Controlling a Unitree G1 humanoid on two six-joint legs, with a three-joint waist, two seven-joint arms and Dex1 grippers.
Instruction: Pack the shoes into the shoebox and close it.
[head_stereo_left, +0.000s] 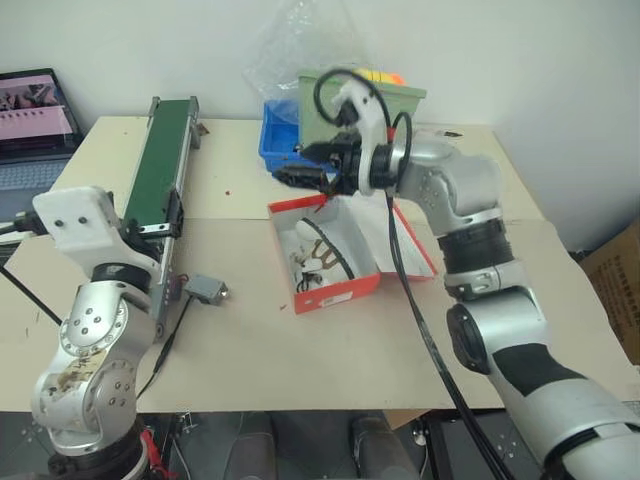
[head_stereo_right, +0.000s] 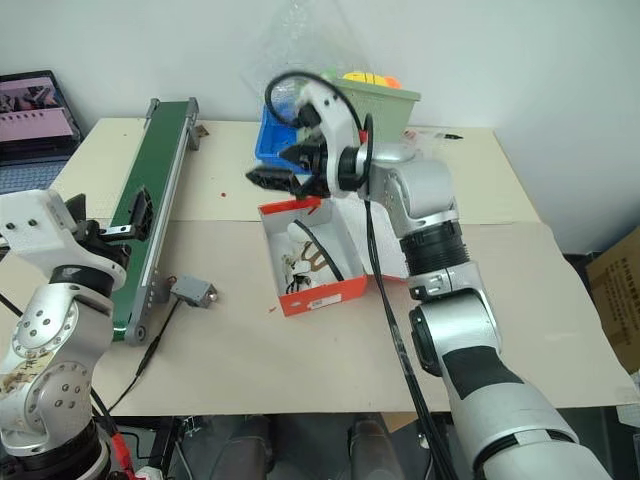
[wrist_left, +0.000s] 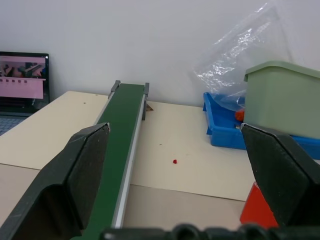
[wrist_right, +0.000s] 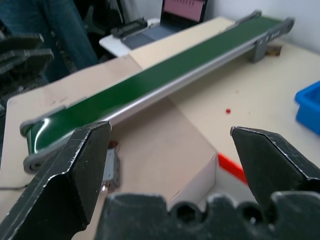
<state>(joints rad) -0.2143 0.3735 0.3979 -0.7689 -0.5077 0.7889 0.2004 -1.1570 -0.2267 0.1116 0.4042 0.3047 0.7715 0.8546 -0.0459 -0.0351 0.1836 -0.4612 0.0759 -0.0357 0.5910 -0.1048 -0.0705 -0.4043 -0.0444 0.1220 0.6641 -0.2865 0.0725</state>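
Green conveyor belt (head_stereo_left: 160, 170), blue tray (head_stereo_left: 278, 140), green bin (head_stereo_left: 385, 95) around open shoebox (head_stereo_left: 345, 262); both hands spread, empty.

The shoebox (head_stereo_left: 345, 255) sits open at the centre of the frame on the tabletop (head_stereo_left: 300, 350), with the shoes (head_stereo_left: 318, 258) inside it toward its left half. A conveyor belt (head_stereo_left: 158, 180) runs from the upper left down toward the lower left. Between belt and shoebox lies a small box on a cable (head_stereo_left: 205, 290). Behind the shoebox, at the top centre, stand a tray (head_stereo_left: 280, 140) and a bin (head_stereo_left: 385, 95), with a plastic bag (head_stereo_left: 290, 45) above them. A laptop (head_stereo_left: 35, 120) sits at the far left edge. The right gripper (head_stereo_left: 308, 165) hangs above the shoebox's rear edge; the left gripper (head_stereo_right: 125, 220) lies over the belt.
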